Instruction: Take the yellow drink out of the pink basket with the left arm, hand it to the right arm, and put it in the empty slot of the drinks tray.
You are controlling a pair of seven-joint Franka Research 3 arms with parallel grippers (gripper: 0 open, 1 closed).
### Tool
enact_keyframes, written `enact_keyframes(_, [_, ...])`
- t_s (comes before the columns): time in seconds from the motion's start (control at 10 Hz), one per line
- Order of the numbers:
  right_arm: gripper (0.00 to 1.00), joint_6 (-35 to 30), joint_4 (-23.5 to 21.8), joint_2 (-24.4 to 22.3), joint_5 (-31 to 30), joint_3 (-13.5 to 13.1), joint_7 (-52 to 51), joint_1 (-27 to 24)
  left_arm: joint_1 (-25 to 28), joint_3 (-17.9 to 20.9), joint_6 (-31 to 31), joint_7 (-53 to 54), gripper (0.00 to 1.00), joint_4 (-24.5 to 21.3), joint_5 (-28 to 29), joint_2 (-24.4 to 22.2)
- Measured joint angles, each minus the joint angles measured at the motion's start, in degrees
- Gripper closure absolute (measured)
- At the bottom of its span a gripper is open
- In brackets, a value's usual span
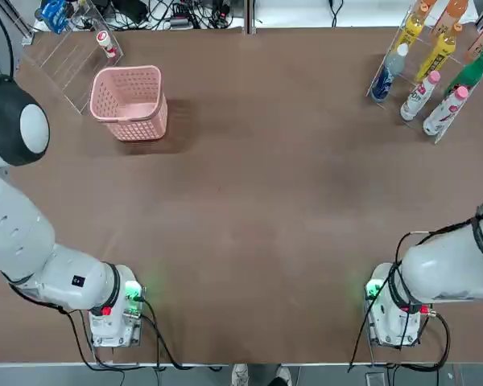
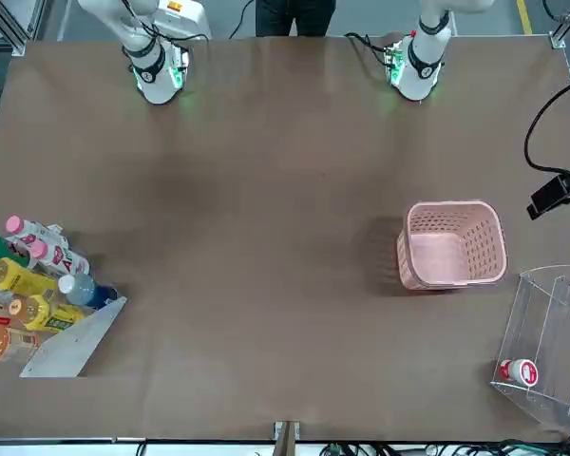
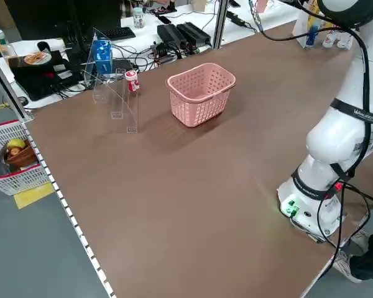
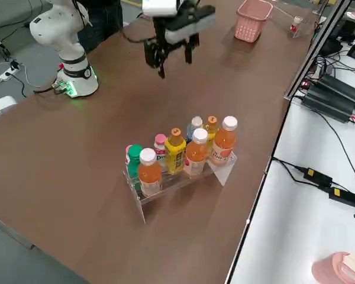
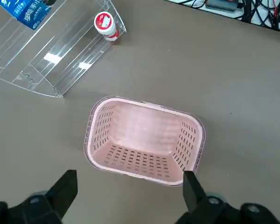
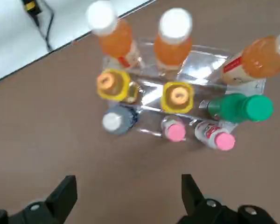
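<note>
The pink basket (image 5: pixel 144 142) stands at the back left of the table (image 1: pixel 130 102) with nothing inside it. My left gripper (image 5: pixel 128 198) hangs open high above it. The yellow drink (image 4: pixel 176 151) stands upright in the middle lane of the clear drinks tray (image 4: pixel 223 168), at the back right of the table (image 1: pixel 439 50), among orange, green, pink-capped and blue bottles. A second yellow bottle (image 1: pixel 410 28) stands beside it. No empty slot shows; every lane holds bottles. My right gripper (image 6: pixel 128 198) is open and raised above the tray, holding nothing; the right side view shows it (image 4: pixel 174 62) back from the tray.
A clear acrylic stand (image 1: pixel 68 60) behind the basket holds a small red-capped bottle (image 1: pixel 105 42) and a blue packet (image 1: pixel 55 14). Both arm bases (image 1: pixel 117 310) (image 1: pixel 394 310) sit at the near edge. Bare brown tabletop (image 1: pixel 266 209) spans the middle. Cables lie beyond the far edge.
</note>
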Motion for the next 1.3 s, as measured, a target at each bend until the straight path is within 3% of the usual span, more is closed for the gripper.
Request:
enact_keyframes(0.1, [0.01, -2.3, 0.0, -1.5, -0.5, 3.0, -1.4, 0.2, 0.0, 0.0, 0.0, 0.0, 0.00, 0.0, 0.0, 0.0])
enact_keyframes(0.4, [0.01, -6.9, 0.0, -4.7, -9.5, 15.4, -2.4, 0.6, 0.0, 0.0, 0.0, 0.1, 0.00, 0.0, 0.0, 0.0])
enact_keyframes(0.5, [0.01, -7.0, -0.1, -5.1, -9.9, 16.7, -2.4, 0.8, 0.0, 0.0, 0.0, 0.1, 0.00, 0.0, 0.0, 0.0])
enact_keyframes(1.3, [0.01, -3.8, -3.6, -5.5, -9.9, 16.4, -2.6, -0.1, -0.1, -0.2, 0.0, 0.3, 0.00, 0.0, 0.0, 0.0])
